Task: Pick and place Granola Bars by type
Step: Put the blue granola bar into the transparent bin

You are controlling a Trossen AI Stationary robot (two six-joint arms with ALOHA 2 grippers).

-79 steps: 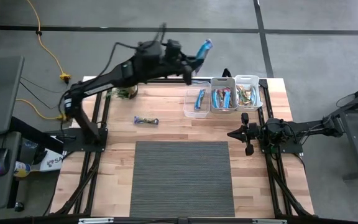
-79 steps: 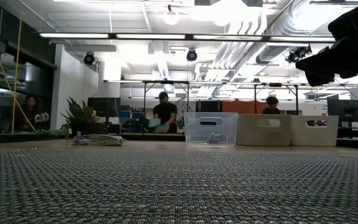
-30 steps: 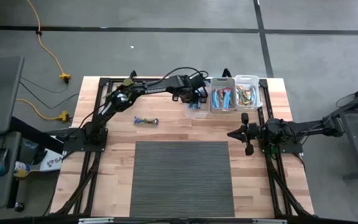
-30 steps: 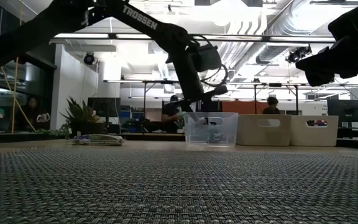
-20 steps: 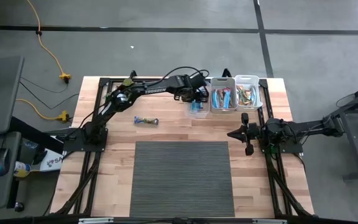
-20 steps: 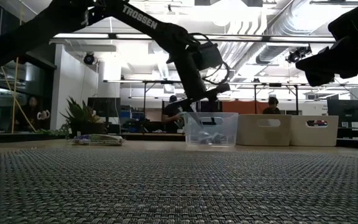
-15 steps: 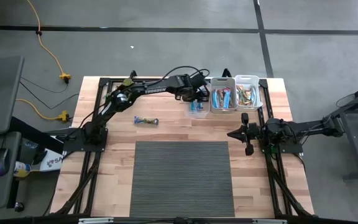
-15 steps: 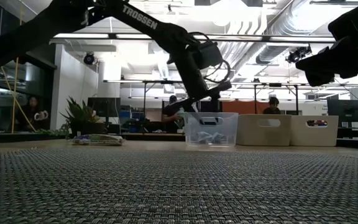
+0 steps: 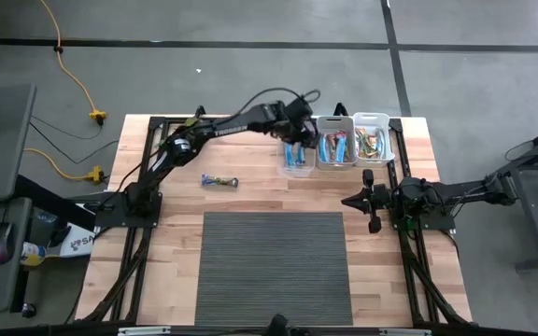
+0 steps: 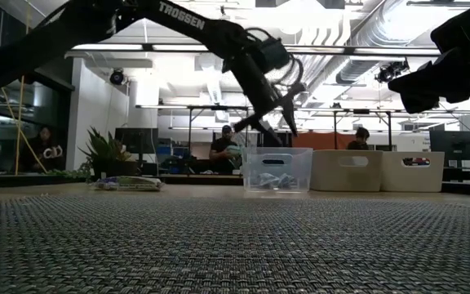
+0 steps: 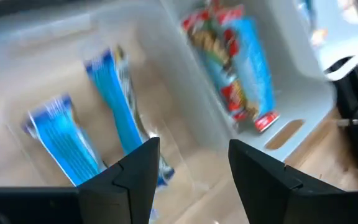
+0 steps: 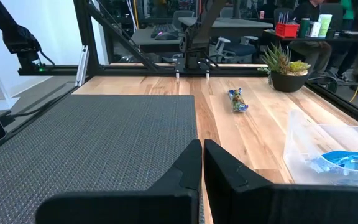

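Light wooden table (image 9: 250, 196) carries a dark grey woven mat (image 9: 274, 266) in front and three rectangular plastic bins at the back edge.

Leftmost bin (image 9: 295, 156) holds bright blue wrapped bars (image 11: 67, 140); middle bin (image 9: 336, 147) holds blue-red-white bars (image 11: 238, 74); the last bin (image 9: 374, 140) holds yellow-green ones.

Left gripper (image 11: 188, 162) hangs just above the leftmost bin, fingers part open and empty.

Right gripper (image 12: 202, 165) rests closed and empty beside the mat's right edge.

One blue-green-gold bar (image 9: 219, 181) lies alone on bare wood, left of the bins.

Judgement: that bar is the next pick. Clear the bin wall first, come down with fingers straddling the bar's narrow width, then close.
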